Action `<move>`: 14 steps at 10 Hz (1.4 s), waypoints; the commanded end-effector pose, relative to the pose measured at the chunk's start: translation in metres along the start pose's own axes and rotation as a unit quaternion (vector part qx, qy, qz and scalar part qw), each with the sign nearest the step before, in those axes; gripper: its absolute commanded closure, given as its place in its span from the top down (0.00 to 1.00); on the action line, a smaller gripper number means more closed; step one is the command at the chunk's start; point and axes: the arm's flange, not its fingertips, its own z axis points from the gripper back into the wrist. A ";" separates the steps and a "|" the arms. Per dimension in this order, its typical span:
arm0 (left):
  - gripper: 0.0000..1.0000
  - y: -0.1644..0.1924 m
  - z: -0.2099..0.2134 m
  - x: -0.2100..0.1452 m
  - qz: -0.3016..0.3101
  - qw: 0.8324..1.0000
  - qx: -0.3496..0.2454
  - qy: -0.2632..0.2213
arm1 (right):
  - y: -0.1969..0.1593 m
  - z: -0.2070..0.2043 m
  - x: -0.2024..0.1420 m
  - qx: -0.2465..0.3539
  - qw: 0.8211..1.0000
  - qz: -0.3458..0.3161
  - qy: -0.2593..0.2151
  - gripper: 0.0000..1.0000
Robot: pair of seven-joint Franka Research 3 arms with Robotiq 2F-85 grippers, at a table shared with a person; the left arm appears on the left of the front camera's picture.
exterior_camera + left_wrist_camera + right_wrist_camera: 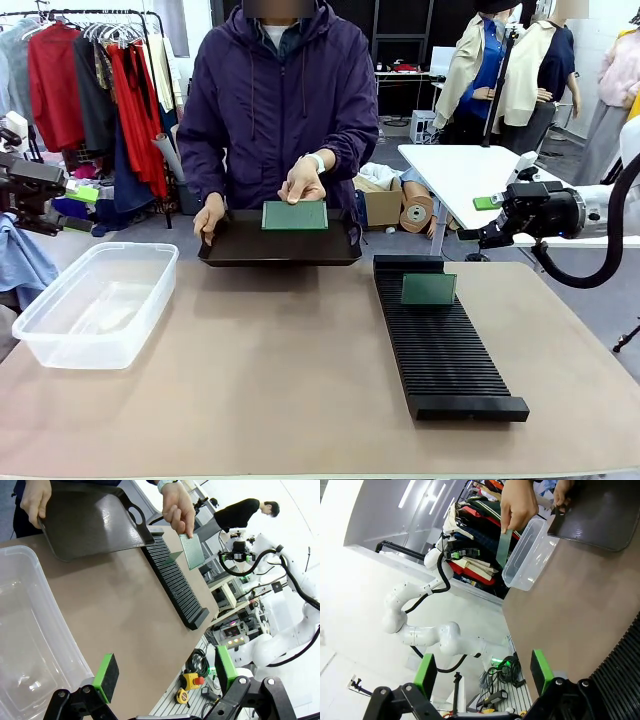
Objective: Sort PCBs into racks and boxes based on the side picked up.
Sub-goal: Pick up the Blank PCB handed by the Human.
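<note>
Sorting had only just begun, by the look of it. One green PCB (428, 289) stood on its edge in the black rack (450, 360), in a slot near the rack's far end. All the other slots were bare. The clear box (70, 355) sat on the worktop (280, 390), well apart from the rack on its left side, and no board could be seen inside it.

Beyond the rack's far end and a bit to its left, the person's hand (303, 182) held a second PCB (294, 215) upright by its top edge, just over a dark tray (225, 256). That board touched neither pincer.

The right pincer (478, 220) hung in the air to the right of the rack's far end. Its two fingers were apart with nothing between them. The left pincer (165, 665) was far to the left of the rack, past the box, and its fingers were apart and bare too.

So one board looked done. The held board had yet to be taken and put in the rack or the box. I could not tell if more boards were to come.
</note>
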 end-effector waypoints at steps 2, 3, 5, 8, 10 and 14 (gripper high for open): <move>1.00 -0.002 0.001 0.000 -0.001 1.000 -0.004 0.000 | 0.002 -0.001 0.001 -0.007 1.000 0.007 0.000 1.00; 1.00 -0.002 0.001 0.000 -0.001 1.000 -0.004 0.000 | 0.002 -0.001 0.001 -0.007 1.000 0.007 0.000 1.00; 1.00 -0.002 0.001 0.000 -0.001 1.000 -0.004 0.000 | 0.002 -0.001 0.001 -0.007 1.000 0.007 0.000 1.00; 1.00 -0.002 0.001 0.000 -0.001 1.000 -0.004 0.000 | 0.000 0.000 0.000 0.000 1.000 0.000 0.000 1.00; 1.00 -0.002 0.001 0.000 -0.001 1.000 -0.004 0.000 | -0.009 -0.015 0.004 -0.012 1.000 0.005 0.006 1.00; 1.00 -0.002 0.001 0.000 -0.001 1.000 -0.004 0.000 | -0.022 -0.068 0.015 -0.012 0.999 0.020 0.022 1.00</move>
